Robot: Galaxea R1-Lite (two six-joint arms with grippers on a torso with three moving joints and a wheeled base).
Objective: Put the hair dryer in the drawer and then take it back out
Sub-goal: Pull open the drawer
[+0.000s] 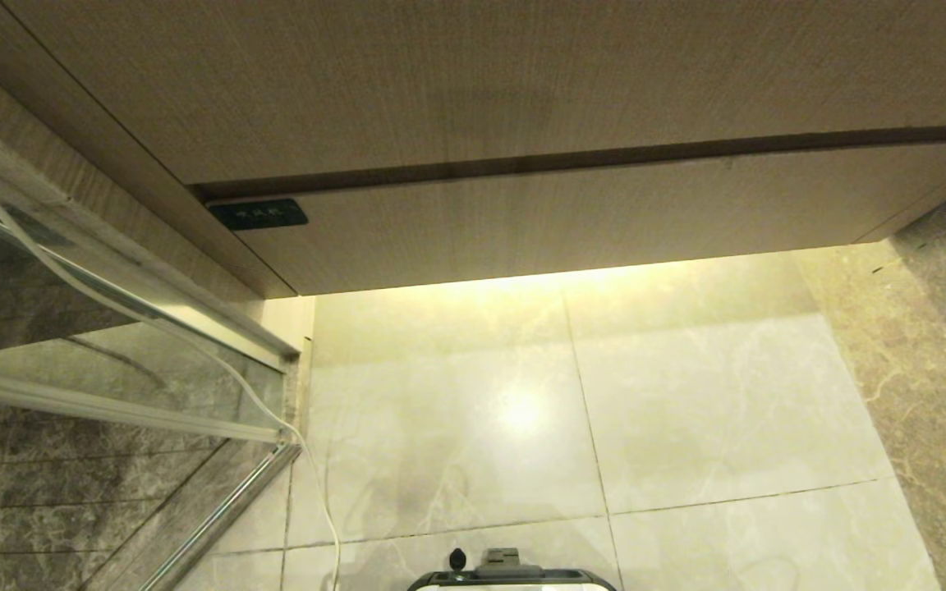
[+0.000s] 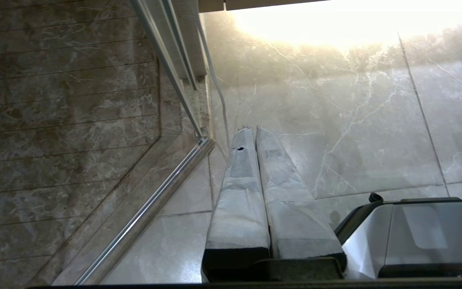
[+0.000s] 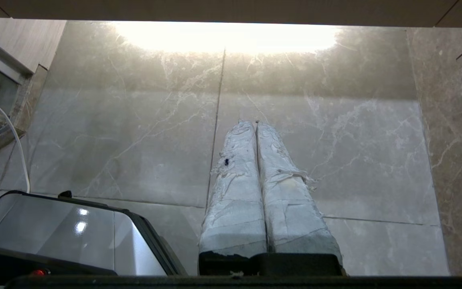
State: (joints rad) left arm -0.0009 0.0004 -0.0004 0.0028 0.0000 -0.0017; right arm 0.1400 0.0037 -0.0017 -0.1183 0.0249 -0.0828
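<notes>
The drawer (image 1: 571,217) is shut, its light wood-grain front flush under the taller panel, with a small dark label (image 1: 258,214) at its left end. The hair dryer is out of view. My left gripper (image 2: 254,129) hangs over the pale floor tiles beside the glass door's rail, its wrapped fingers (image 2: 239,188) pressed together and empty. My right gripper (image 3: 256,123) also hangs over the tiles, its taped fingers (image 3: 287,200) closed with nothing between them. Neither arm shows in the head view.
A glass shower door with a metal rail (image 1: 218,513) stands at the left, and a white cable (image 1: 317,484) runs down along it to the floor. My base (image 1: 514,579) is at the near edge. A darker marble wall (image 1: 945,345) borders the right.
</notes>
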